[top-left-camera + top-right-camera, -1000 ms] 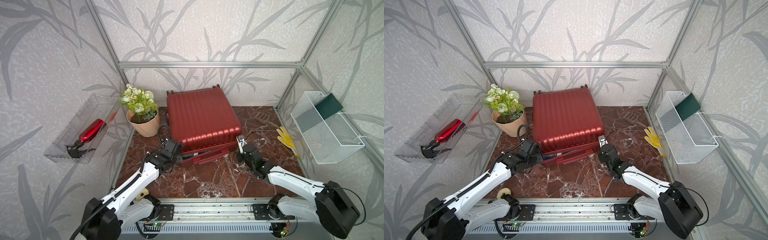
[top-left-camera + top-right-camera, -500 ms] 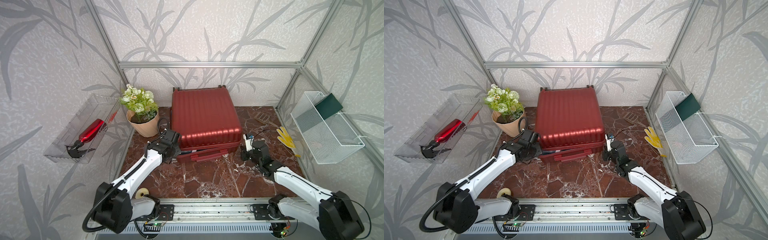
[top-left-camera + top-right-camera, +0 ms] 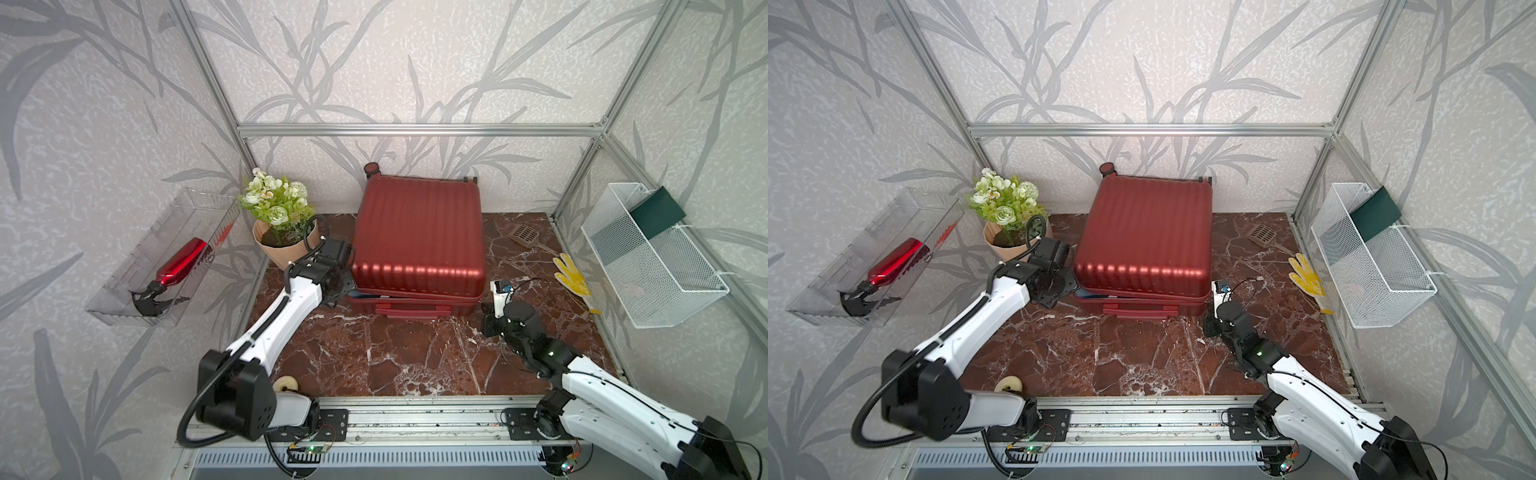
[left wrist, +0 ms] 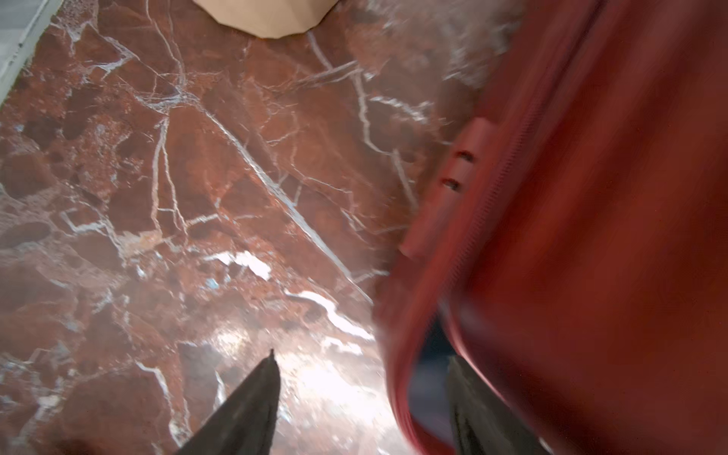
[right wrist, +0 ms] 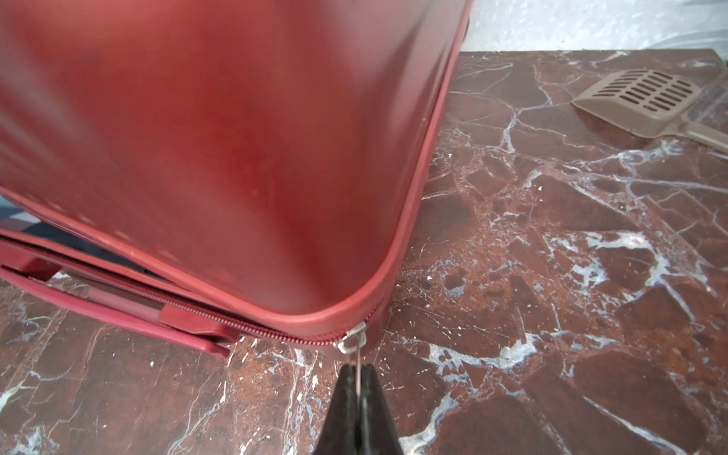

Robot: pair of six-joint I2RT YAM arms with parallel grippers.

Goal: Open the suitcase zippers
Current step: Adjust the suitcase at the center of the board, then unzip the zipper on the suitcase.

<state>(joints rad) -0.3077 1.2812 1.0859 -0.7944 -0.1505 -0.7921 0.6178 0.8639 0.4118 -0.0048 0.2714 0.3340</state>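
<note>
one suitcase (image 3: 417, 237): dark red and ribbed, it lies flat toward 12 o'clock on the marble table (image 3: 395, 353), wheel end at 12 o'clock, carry handle facing 6 o'clock.
zippers (image 5: 275, 333): the track along the 6 o'clock side is parted. the shells gape there, widest near the 7 o'clock corner, where blue lining (image 3: 365, 296) shows.
zip pull (image 5: 352, 341): a thin metal tab at the case's 5 o'clock corner, pointing out toward the right arm.
right gripper (image 5: 358, 378): clenched on the zip pull, just off that 5 o'clock corner.
left gripper (image 4: 360, 354): released, fingers spread wide at the 7 o'clock corner. the lower shell's rim lies between them with nothing pinched, and the wrist view is blurred.
step in hand: judged to be drawing the right-hand slider round the 5 o'clock corner. no pull can be made out on the left side.
next move: probably a pull toward 3 o'clock, then 12 o'clock, following the seam's curve so the tab does not slip. the light case may slide unless the left arm braces it.
surroundings: flower pot (image 3: 286, 249) at the case's 9 o'clock. scoop (image 3: 525, 235) and yellow glove (image 3: 571, 280) at 3 o'clock, well apart.
</note>
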